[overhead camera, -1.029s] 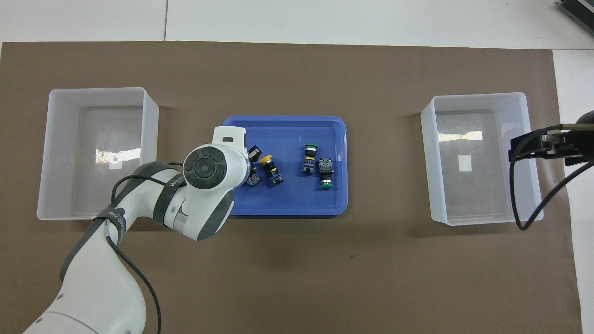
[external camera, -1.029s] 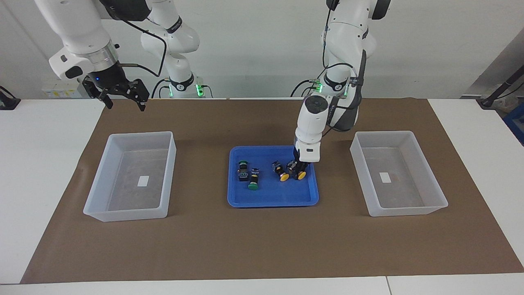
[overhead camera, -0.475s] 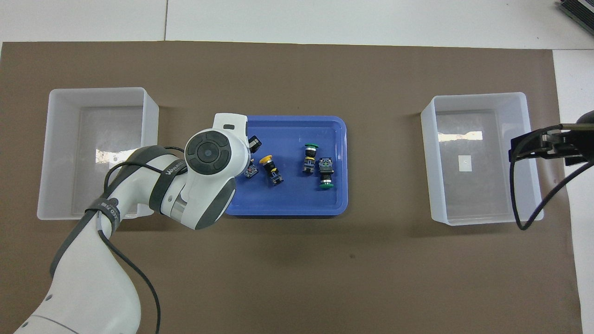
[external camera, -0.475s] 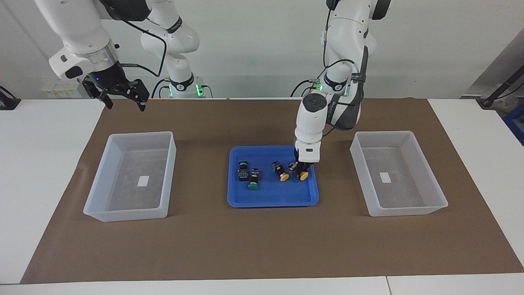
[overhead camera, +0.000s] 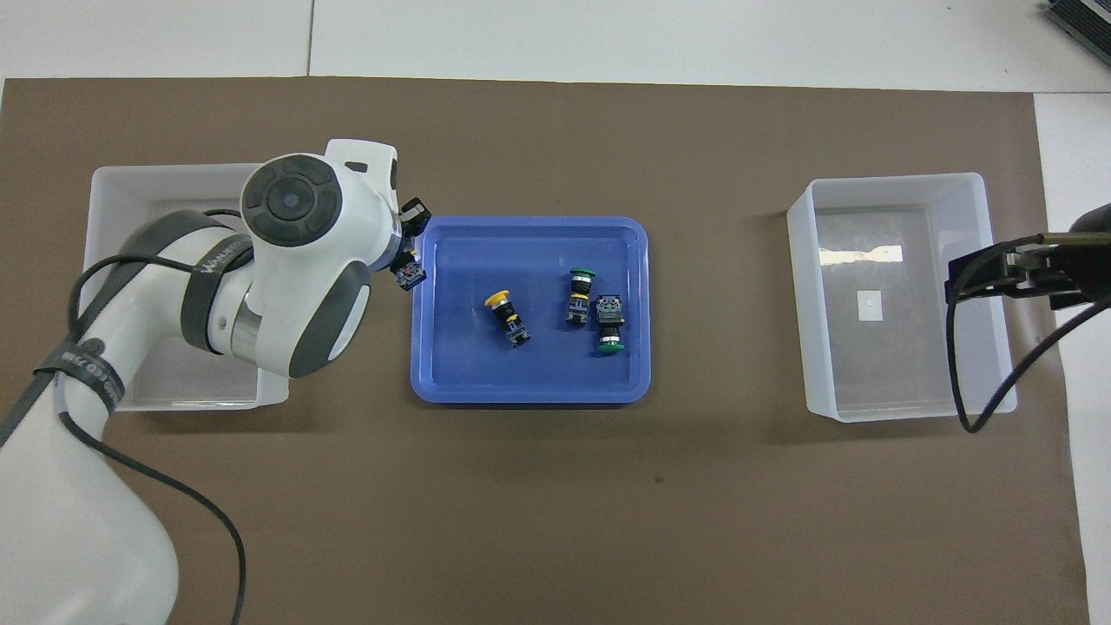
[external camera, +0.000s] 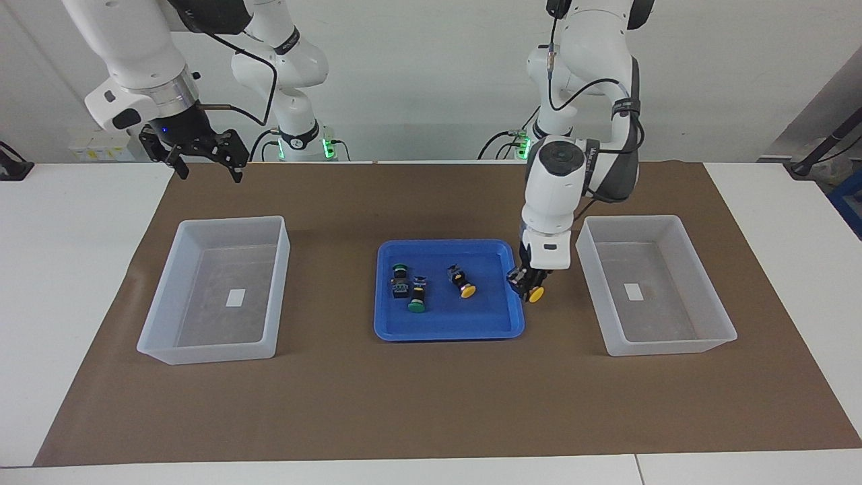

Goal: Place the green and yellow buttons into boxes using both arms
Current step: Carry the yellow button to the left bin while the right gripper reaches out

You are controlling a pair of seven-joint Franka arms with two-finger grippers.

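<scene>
Altogether four buttons: three lie in the blue tray [external camera: 447, 330], two green-capped buttons [external camera: 408, 289] and one yellow-capped button [external camera: 461, 282]. Left gripper [external camera: 530, 286] pinches the fourth, yellow button [external camera: 535, 294] over the tray's edge; right gripper [external camera: 205, 153], jaws spread, waits above an empty bin [external camera: 215, 350].

The left arm [external camera: 579, 101] reaches down from its base, its wrist [external camera: 555, 182] pointing nearly straight down. The left gripper [external camera: 528, 286] hangs in the air with its 2 fingers closed on a yellow button [external camera: 535, 294], cap facing down and away from the robots. The right arm [external camera: 128, 47] waits, raised and bent. The right gripper [external camera: 205, 165] is held high, its 2 fingers spread wide apart and pointing down, holding nothing.
</scene>
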